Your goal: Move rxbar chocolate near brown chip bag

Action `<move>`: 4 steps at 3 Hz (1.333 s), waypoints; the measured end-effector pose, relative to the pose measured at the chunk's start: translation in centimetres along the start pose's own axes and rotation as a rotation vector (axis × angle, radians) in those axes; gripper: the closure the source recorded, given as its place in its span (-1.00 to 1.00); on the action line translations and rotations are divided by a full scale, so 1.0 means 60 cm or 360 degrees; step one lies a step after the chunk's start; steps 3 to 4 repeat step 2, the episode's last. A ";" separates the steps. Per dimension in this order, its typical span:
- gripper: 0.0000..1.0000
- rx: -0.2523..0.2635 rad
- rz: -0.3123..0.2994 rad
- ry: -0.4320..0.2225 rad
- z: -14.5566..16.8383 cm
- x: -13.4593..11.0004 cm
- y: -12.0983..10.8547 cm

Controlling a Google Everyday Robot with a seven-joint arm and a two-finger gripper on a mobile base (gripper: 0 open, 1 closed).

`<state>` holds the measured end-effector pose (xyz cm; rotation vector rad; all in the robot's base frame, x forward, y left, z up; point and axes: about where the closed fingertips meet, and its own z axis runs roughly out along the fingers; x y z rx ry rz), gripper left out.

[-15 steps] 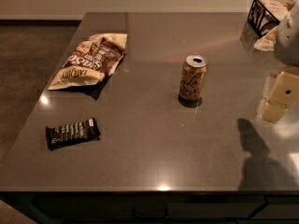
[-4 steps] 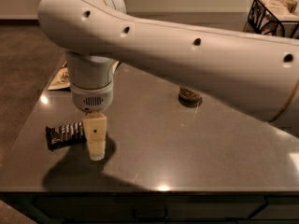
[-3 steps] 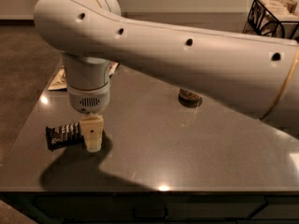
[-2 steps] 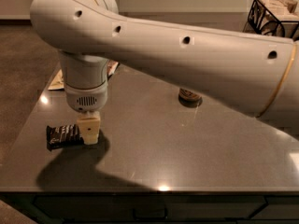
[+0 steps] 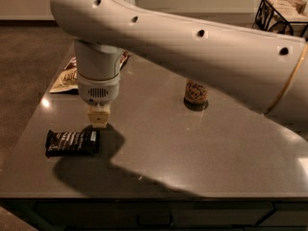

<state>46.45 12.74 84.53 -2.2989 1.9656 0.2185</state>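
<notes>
The rxbar chocolate [image 5: 72,142] is a small black wrapped bar with white lettering. It lies flat near the table's front left corner. My gripper [image 5: 98,116] points down from the big white arm. It hangs just behind the bar's right end, close to the tabletop. The brown chip bag [image 5: 64,77] lies at the far left of the table. It is mostly hidden behind my arm, and only its cream and brown left part shows.
An orange-tan drink can [image 5: 195,92] stands mid-table, its top hidden by my arm. A black wire basket [image 5: 281,13] sits at the far right. The dark table's [image 5: 202,153] left and front edges are close to the bar.
My arm swung in from the right across the table and came down by the bar's right end. The gripper has since shifted slightly back and right. The bar has turned slightly.
</notes>
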 end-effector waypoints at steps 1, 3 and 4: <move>1.00 0.0031 0.0124 -0.0038 -0.020 0.031 -0.039; 0.63 0.0078 0.0214 -0.0129 -0.047 0.059 -0.062; 0.63 0.0078 0.0214 -0.0129 -0.047 0.059 -0.062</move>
